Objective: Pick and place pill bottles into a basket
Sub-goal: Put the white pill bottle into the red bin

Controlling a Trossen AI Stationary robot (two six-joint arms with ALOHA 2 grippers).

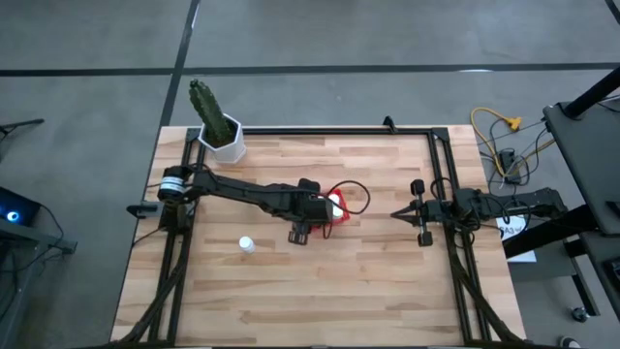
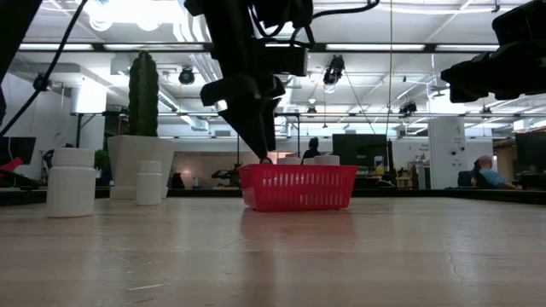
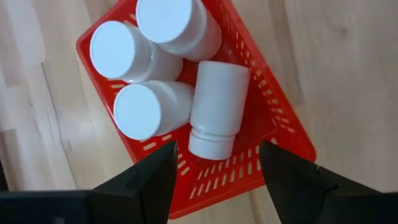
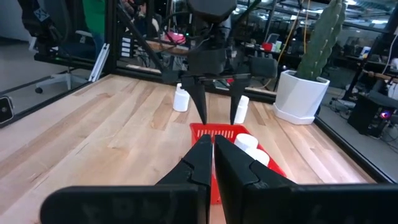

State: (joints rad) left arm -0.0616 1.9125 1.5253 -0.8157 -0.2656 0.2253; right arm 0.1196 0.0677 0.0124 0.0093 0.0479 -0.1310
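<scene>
The red basket [image 3: 280, 124] stands on the table near its middle and also shows in the high view [image 1: 349, 199] and the low view [image 2: 297, 189]. It holds several white pill bottles: three upright [image 3: 121, 51] and one lying on its side [image 3: 217, 109]. My left gripper [image 3: 214, 180] hangs open and empty just above the basket, fingers pointing down [image 2: 263, 145]. Two more bottles stand on the table to the left of the basket [image 4: 181, 98] [image 4: 241, 109]; the high view shows one of them [image 1: 247, 244]. My right gripper [image 4: 213, 158] is shut and empty, to the right of the basket [image 1: 402, 215].
A white pot with a green cactus [image 1: 221, 136] stands at the table's far left corner. A black frame rail [image 1: 339, 132] runs along the table's far edge and sides. Bare wood lies in front of the basket, toward the near edge.
</scene>
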